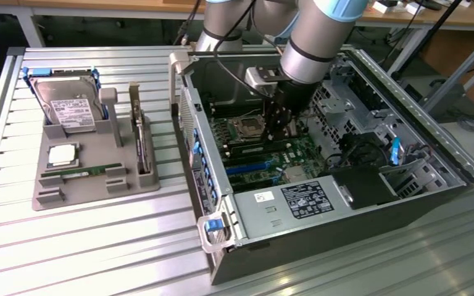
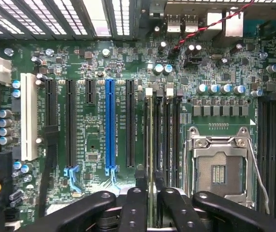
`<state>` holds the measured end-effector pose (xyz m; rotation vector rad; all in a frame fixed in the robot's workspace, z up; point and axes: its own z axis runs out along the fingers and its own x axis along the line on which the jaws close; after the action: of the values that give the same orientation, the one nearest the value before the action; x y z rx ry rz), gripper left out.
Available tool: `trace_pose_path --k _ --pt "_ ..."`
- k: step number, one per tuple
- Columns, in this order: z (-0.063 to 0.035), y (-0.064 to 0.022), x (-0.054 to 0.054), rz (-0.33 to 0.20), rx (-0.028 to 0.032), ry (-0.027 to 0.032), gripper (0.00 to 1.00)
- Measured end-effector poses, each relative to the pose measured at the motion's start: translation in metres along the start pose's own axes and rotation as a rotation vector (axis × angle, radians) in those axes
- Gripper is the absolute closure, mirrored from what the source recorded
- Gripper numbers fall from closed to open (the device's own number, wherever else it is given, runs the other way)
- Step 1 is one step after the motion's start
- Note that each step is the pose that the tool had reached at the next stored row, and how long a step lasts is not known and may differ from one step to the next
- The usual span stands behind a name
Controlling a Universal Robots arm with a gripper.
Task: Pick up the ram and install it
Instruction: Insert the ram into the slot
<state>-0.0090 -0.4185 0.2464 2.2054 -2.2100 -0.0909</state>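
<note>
Standing on a ribbed metal surface point(image 1: 97, 246) of pale grey slats running across the exterior view, catching soft reflections toward the lower right. Backing onto a wooden bench point(image 1: 434, 15) along the top edge, resting on white metal legs point(image 1: 29, 28). Carrying small items on the bench top at the upper right, too small to tell apart. Showing an aluminium frame profile point(image 1: 468, 71) leaning at the exterior view's right, beside a brown panel point(image 1: 455, 52). Trailing black cables point(image 1: 189, 18) from the bench. Receiving even, diffuse light, casting no hard shadows.
</note>
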Motion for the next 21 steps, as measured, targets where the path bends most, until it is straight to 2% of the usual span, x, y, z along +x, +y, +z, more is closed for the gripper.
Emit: trace_pose_path --k 1,2,3,5,8,9,10,11,12,13,14,16,17,20,21 --pt "-0.0031 0.0002 -0.001 0.0 0.0004 0.0081 0.81" --pt "-0.0056 0.0003 -0.002 0.001 0.0004 0.0199 0.82" --pt "-0.0061 -0.0003 -0.003 0.002 0.0004 0.0357 0.9" --pt "-0.0066 -0.0101 -0.003 0.003 -0.0059 0.0444 0.9" --pt "-0.0078 -0.041 -0.003 0.003 -0.0253 0.0458 0.9" --pt "-0.0085 -0.0541 -0.003 0.003 -0.0343 0.0459 0.9" --pt "-0.0088 -0.0606 -0.003 0.002 -0.0377 0.0407 0.9" --pt "-0.0093 -0.0687 -0.003 -0.001 -0.0387 -0.0099 0.9" --pt "-0.0096 -0.0729 -0.002 -0.004 -0.0391 -0.046 0.9" --pt "-0.0099 -0.078 -0.002 -0.005 -0.0407 -0.0575 0.9" --pt "-0.0104 -0.0884 -0.002 -0.005 -0.0465 -0.0576 0.9" --pt "-0.011 -0.0996 -0.001 -0.004 -0.0524 -0.0576 0.9" --pt "-0.0135 -0.1033 -0.001 -0.004 -0.0527 -0.0573 0.9" --pt "-0.0371 -0.1046 -0.002 -0.004 -0.0526 -0.0576 0.9" --pt "-0.0402 -0.1045 -0.002 -0.004 -0.0527 -0.0577 0.9"
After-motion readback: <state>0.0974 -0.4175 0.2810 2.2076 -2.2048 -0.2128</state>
